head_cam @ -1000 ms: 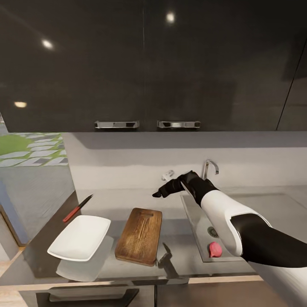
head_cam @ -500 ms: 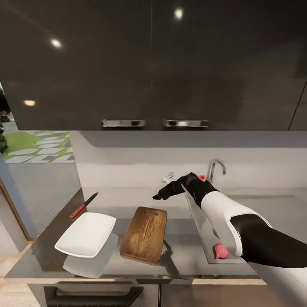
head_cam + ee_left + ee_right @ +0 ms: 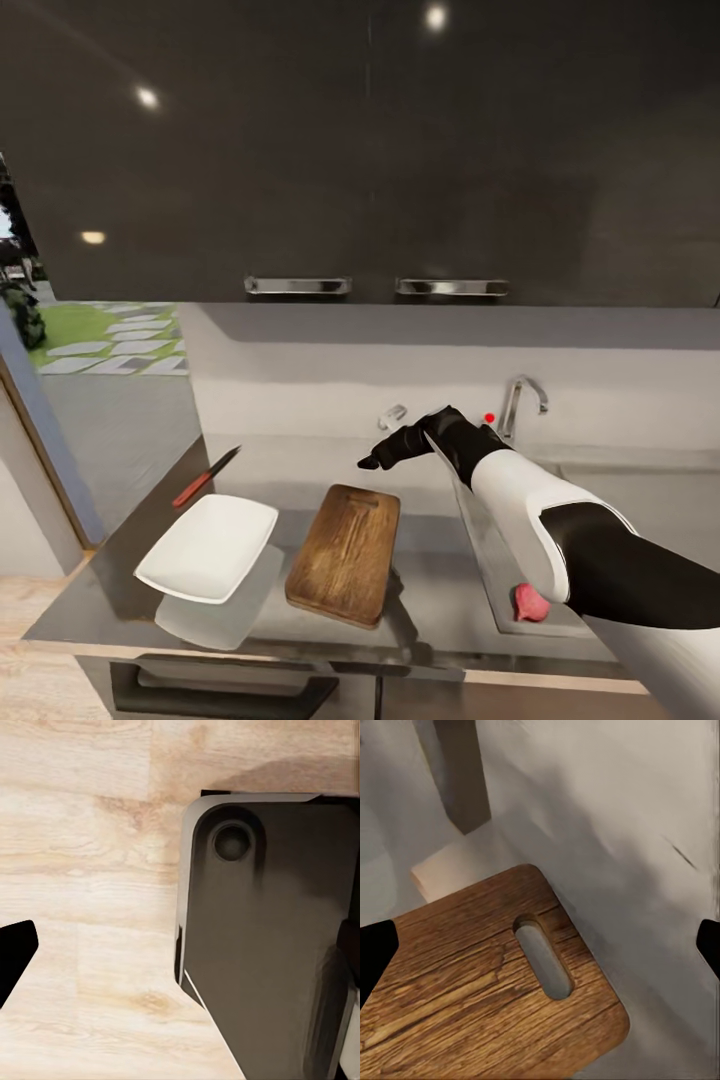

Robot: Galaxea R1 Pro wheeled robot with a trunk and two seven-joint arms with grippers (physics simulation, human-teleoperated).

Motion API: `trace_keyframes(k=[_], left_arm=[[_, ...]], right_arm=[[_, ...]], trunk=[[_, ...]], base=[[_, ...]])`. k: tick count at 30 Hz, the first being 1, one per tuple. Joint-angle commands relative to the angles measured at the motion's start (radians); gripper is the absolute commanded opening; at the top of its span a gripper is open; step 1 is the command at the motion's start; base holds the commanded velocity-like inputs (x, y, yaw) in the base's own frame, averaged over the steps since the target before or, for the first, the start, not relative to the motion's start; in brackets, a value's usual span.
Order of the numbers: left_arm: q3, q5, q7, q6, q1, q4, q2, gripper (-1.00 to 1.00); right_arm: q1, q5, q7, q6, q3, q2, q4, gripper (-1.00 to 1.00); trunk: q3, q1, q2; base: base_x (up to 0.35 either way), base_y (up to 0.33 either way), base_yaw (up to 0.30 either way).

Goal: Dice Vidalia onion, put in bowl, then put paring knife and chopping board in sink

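The right hand (image 3: 385,452) hangs in the air above the far end of the board (image 3: 346,555), just short of the tap (image 3: 522,400), and it carries nothing: in the wrist picture its two dark fingertips (image 3: 376,949) sit at opposite edges with the board's handle hole (image 3: 544,961) between them, so the hand is spread wide. That reads as a travelling pose, arm stretched out over the work area before it drops toward the sink (image 3: 500,560). The onion (image 3: 531,603), a pinkish lump here, lies in the basin at its near end, close beside the white forearm, so the first pick is not yet made. On the tabletop (image 3: 240,470) everything is laid out in a row, presumably for the cutting step: the knife (image 3: 207,475) with its red handle lies at the left edge, the white bowl (image 3: 208,547) just in front of it, and the board right beside the bowl, handle end away from the robot, the bowl on one side and the sink on the other. The left hand (image 3: 15,960) points down at a pale wooden floor (image 3: 90,870) beside the robot's dark base (image 3: 262,945); both fingertips show, at opposite edges, so it is wide open.
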Motion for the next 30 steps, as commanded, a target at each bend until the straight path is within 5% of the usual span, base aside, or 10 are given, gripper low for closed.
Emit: trace_keyframes(k=[1,30], left_arm=[[0.004,0.001,0.0,-0.002,0.0,-0.001,0.0,1.0],[0.005,0.001,0.0,-0.002,0.0,-0.001,0.0,1.0]], right_arm=[[0.002,-0.002,0.003,0.005,0.006,-0.001,0.002,1.0],[0.01,-0.001,0.003,-0.046,0.006,-0.002,0.091,1.0]], trunk=[[-0.002,0.001,-0.002],[-0.034,0.001,-0.002]], base=[[0.07,-0.1,0.006],[0.03,-0.025,0.0]])
